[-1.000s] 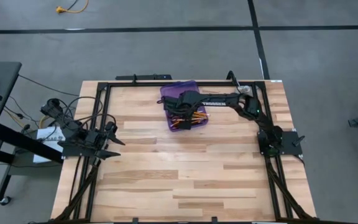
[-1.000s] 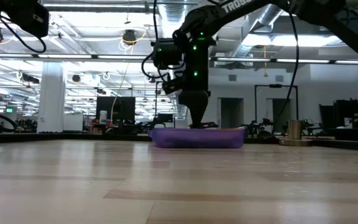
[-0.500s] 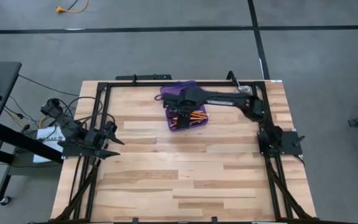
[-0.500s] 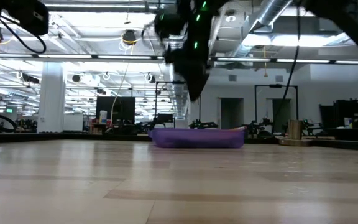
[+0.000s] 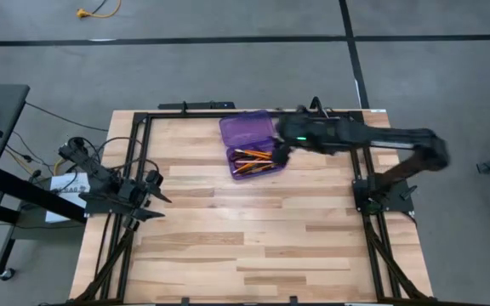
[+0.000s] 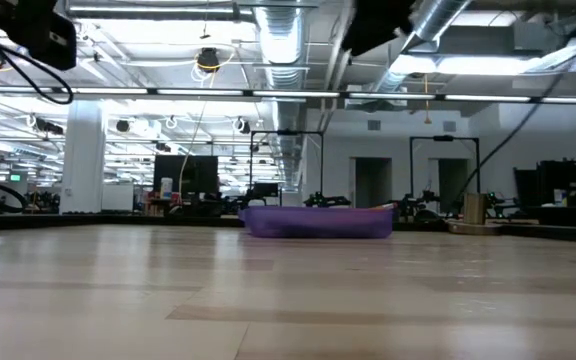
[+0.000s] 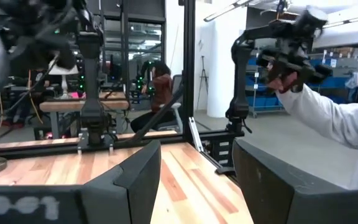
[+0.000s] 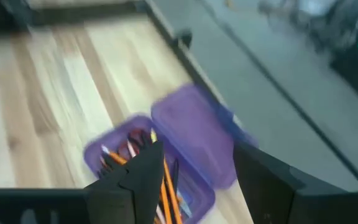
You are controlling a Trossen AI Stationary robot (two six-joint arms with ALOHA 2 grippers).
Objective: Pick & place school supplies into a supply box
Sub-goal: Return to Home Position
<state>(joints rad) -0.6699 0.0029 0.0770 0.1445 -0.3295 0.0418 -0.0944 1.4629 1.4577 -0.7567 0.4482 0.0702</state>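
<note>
While orange pencils [image 5: 254,158] lie in the opened purple pencil case [image 5: 245,129], right gripper [image 5: 279,155] held high beside it, fingers spread, empty, left gripper [image 5: 155,194] parked well apart, fingers spread, empty.

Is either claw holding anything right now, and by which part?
Nothing is held. The right gripper hangs open and empty near the translucent purple plastic box; the left gripper sits open and empty at the table's left side.

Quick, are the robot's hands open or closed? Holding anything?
Left gripper: open, empty.
Right gripper: open, empty, raised near the purple box.
</note>
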